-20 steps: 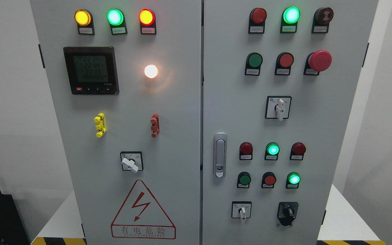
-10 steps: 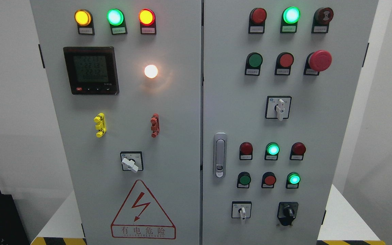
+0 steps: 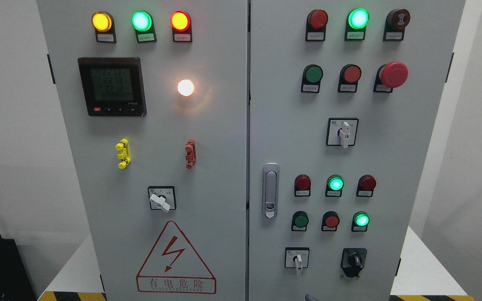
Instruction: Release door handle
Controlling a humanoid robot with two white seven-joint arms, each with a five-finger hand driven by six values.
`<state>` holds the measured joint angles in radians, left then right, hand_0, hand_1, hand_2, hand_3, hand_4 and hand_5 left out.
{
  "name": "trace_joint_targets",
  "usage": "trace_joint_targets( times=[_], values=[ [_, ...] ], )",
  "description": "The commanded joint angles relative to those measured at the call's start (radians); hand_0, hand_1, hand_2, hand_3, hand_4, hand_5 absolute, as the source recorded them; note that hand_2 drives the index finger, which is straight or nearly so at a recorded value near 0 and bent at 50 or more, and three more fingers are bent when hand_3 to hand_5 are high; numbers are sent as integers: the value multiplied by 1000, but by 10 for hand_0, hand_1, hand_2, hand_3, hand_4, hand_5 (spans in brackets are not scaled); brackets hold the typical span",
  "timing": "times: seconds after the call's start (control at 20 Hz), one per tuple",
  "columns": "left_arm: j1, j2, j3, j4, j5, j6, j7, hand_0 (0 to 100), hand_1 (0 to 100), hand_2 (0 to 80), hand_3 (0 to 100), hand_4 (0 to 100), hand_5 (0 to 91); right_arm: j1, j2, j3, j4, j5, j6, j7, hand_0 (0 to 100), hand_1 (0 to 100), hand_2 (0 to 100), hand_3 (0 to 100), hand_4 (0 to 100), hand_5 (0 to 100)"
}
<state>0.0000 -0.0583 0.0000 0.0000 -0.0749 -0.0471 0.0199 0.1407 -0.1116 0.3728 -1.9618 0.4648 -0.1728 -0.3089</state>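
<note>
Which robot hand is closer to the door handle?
Right, probably: a grey tip at the bottom edge, well below the handle, may be it. The left hand is out of view.

A white tabletop (image 3: pixel 421 267) carries the tall grey electrical cabinet (image 3: pixel 224 138), which stands upright on it. The white surface shows on both sides of the cabinet, and yellow-and-black hazard tape (image 3: pixel 71 296) runs along its front edge.

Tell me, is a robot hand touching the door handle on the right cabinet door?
Apart. The head view shows the silver door handle fully exposed, nothing on it; only a small dark tip shows at the bottom edge, well below.
</note>
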Motion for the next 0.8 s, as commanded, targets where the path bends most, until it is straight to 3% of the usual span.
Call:
trace_joint_targets(
  times=[0.0, 0.15, 0.35, 0.75],
  values=[
    [-3, 0, 2, 9, 0, 0, 0, 120, 389, 0, 0, 0, 0, -36, 125, -11, 83, 242, 4, -53, 321, 313, 0, 557, 544, 658],
    [-3, 0, 2, 9, 0, 0, 0, 120, 389, 0, 0, 0, 0, -58, 156, -12, 113, 316, 6, -58, 296, 341, 0, 627, 634, 775],
    [-3, 0, 2, 9, 1, 0, 0, 120, 389, 0, 0, 0, 0, -102, 190, -25, 156, 464, 45, -64, 254, 347, 0, 810, 791, 979],
    [-3, 0, 2, 9, 0, 0, 0, 120, 389, 0, 0, 0, 0, -193, 208, -26, 193, 670, 134, -76, 227, 350, 0, 947, 883, 1000]
  ],
)
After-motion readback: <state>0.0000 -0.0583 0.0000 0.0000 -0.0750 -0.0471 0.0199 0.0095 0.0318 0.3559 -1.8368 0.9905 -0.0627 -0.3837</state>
